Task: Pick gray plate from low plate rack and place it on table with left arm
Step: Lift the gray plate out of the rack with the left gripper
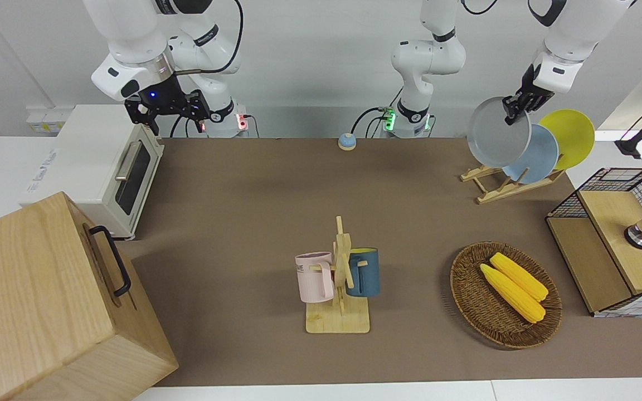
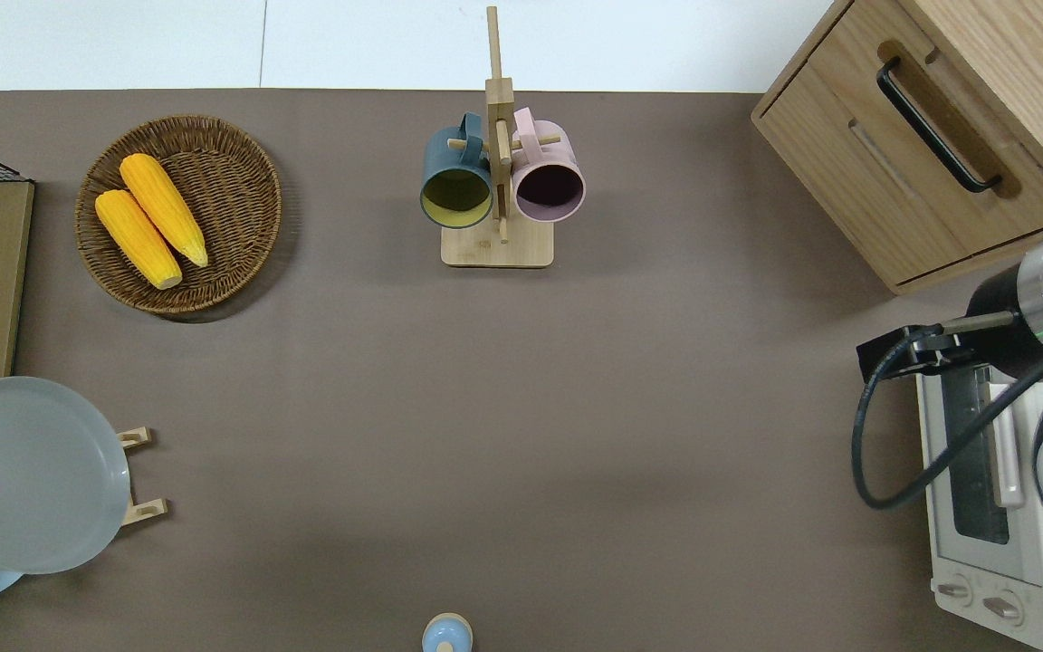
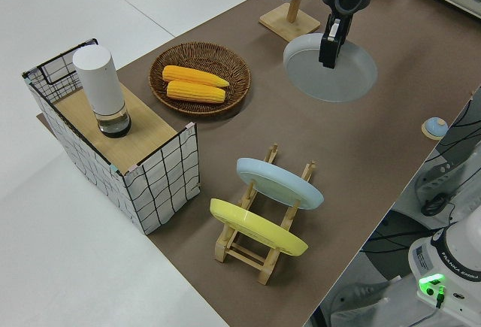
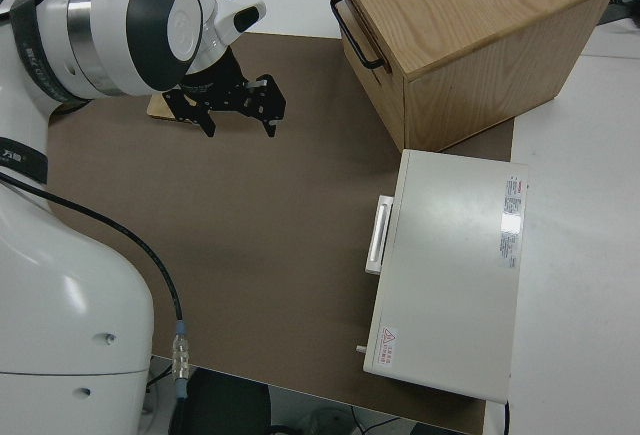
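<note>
Gray plate [image 1: 496,132] clamped at its rim by left end effector [image 1: 517,107], over low plate rack [image 1: 499,186], right arm parked

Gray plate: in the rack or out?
Out. The gray plate hangs clear in the air, gripped at its rim by the left gripper; the low plate rack holds only the light-blue plate and yellow plate.

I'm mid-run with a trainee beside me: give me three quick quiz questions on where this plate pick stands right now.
1. True or false: the gray plate sits in the low plate rack.
2. Which hand grips it?
3. How many plates are in the rack?
   A. one
   B. two
   C. three

Key:
1. False; it hangs clear above the rack.
2. The left hand, at the plate's rim; the right arm is parked.
3. B: the light-blue plate and the yellow plate.
</note>
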You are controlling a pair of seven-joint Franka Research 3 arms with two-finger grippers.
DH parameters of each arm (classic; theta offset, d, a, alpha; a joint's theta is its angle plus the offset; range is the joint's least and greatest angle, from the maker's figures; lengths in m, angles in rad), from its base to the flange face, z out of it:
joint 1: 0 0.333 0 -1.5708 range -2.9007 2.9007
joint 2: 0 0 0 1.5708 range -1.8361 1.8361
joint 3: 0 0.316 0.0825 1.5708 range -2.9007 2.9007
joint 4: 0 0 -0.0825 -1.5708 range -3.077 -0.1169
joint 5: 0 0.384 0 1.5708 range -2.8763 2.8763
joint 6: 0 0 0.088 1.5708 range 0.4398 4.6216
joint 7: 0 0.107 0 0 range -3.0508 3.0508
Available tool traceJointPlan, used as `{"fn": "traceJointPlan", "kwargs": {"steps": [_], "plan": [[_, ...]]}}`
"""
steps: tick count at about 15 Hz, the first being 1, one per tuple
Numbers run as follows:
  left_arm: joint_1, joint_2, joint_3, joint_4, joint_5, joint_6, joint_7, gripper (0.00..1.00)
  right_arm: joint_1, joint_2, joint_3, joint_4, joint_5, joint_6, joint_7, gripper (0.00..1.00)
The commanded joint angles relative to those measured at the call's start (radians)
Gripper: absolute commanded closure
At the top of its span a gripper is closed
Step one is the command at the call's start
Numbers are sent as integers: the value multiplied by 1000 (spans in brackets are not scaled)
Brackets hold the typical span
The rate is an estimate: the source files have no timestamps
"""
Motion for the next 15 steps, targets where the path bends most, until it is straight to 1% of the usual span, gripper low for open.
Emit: {"fn": "traceJointPlan", "kwargs": {"steps": [1, 3, 5, 8, 10, 11, 13, 15], "plan": [[-8, -2, 23, 10, -154, -17, 8, 1000, -23, -2, 21, 7, -6, -11, 12, 17], [-8, 10, 28, -4, -260, -5, 8, 1000, -23, -2, 20, 7, -5, -11, 12, 17], [-10, 39, 28, -32, -369, 6, 11, 1000, -23, -2, 20, 7, -5, -11, 12, 17], [-11, 73, 28, -67, -447, 27, 20, 1000, -23, -2, 21, 6, -5, -11, 12, 17], [-11, 98, 28, -96, -490, 30, 84, 1000, -23, -2, 21, 7, -5, -11, 12, 17], [-10, 116, 28, -116, -521, 35, 124, 1000, -23, -2, 21, 7, -5, -11, 12, 17], [-13, 159, 28, -132, -556, 55, 149, 1000, -23, -2, 21, 7, -5, -11, 12, 17], [-28, 216, 19, -142, -593, 84, 190, 1000, -23, -2, 21, 7, -5, -11, 12, 17]]}}
